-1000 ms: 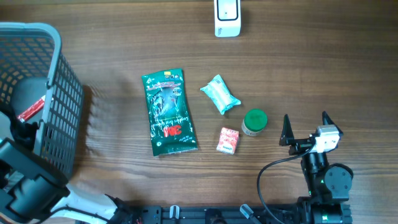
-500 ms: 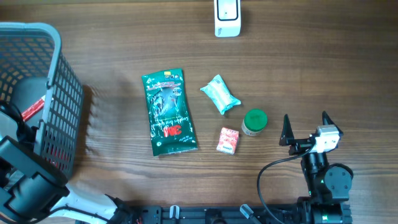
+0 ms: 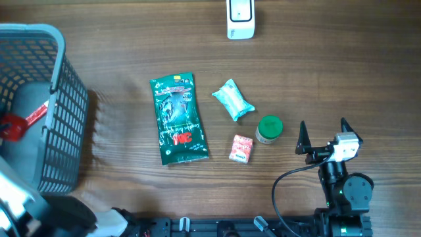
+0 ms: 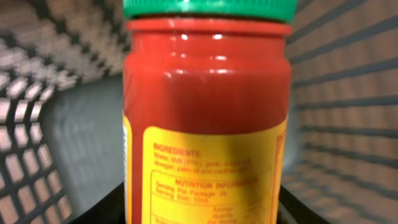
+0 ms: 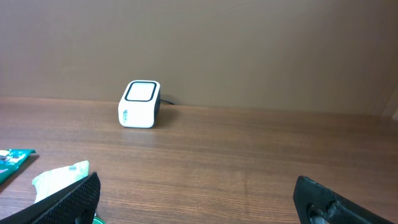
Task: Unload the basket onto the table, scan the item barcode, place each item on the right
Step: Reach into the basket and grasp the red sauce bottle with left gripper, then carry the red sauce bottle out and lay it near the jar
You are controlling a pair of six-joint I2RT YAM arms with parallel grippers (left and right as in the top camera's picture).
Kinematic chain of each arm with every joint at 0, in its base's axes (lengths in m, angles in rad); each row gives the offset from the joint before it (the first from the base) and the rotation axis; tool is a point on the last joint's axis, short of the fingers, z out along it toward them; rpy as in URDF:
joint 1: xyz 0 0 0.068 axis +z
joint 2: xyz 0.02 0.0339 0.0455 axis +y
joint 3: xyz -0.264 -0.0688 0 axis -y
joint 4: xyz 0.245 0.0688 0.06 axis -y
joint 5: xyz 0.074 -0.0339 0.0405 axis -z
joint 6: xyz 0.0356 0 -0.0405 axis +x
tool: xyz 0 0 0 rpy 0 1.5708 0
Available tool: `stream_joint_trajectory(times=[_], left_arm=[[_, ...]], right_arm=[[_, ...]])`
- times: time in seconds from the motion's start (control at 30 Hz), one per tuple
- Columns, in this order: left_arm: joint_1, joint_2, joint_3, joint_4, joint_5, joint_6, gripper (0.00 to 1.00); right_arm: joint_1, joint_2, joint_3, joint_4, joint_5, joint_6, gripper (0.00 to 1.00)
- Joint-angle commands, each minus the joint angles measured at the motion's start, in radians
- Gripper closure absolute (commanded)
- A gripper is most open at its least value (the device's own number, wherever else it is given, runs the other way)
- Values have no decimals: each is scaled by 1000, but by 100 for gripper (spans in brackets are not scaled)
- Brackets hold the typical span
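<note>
In the left wrist view a red jar [image 4: 207, 112] with a green lid and a yellow label fills the frame. It stands between the dark fingers of my left gripper [image 4: 205, 214], which is shut on its lower part inside the grey basket [image 3: 62, 105]. From overhead the jar appears as a red shape [image 3: 9, 126] at the basket's left edge. The white barcode scanner [image 3: 240, 18] sits at the table's far edge, also seen as the scanner [image 5: 139, 104] in the right wrist view. My right gripper [image 3: 322, 135] rests open near the front right, nothing between its fingers.
A green pouch [image 3: 177, 118], a mint packet [image 3: 233, 100], a small red box [image 3: 241, 148] and a green-lidded jar [image 3: 269, 128] lie mid-table. The basket's mesh walls [image 4: 348, 93] surround the held jar closely.
My left gripper has closed onto the red jar. Seen from overhead, the left arm has shifted in the basket and the red shape now sits further left. The right arm is unchanged.
</note>
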Motion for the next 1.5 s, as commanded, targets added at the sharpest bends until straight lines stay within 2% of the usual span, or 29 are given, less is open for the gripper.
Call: stream_joint_trajectory(times=[0.0,0.17,0.27,0.3,0.43,0.53,0.63,0.8,0.93,1.17,1.27,1.47], left_arm=[[2,-149,94,74,188,1,50],[-37,-352,98,278,547,-51,49],[-158,-435,97,306,664,-55,49],[-280,-463,97,283,668,-50,49],[-528,-461,90,207,632,-20,49],[-732,-418,57,145,509,9,49],[-917,-333,-7,102,396,9,49],[-1130,-140,-132,130,367,5,49],[-1236,41,-199,194,367,3,49],[-1328,282,-212,285,363,-3,50],[-1354,335,-212,319,356,-2,49],[-1398,352,-212,340,233,-3,46]], right_arm=[[5,-3,-1,2,13,-18,0],[5,-3,-1,2,13,-18,0],[5,-3,-1,2,13,-18,0],[5,-3,-1,2,13,-17,0],[5,-3,-1,2,13,-18,0],[5,-3,-1,2,13,-17,0],[5,-3,-1,2,13,-17,0],[5,-3,-1,2,13,-18,0],[5,-3,-1,2,13,-17,0],[5,-3,-1,2,13,-17,0],[5,-3,-1,2,13,-17,0],[5,-3,-1,2,13,-17,0]])
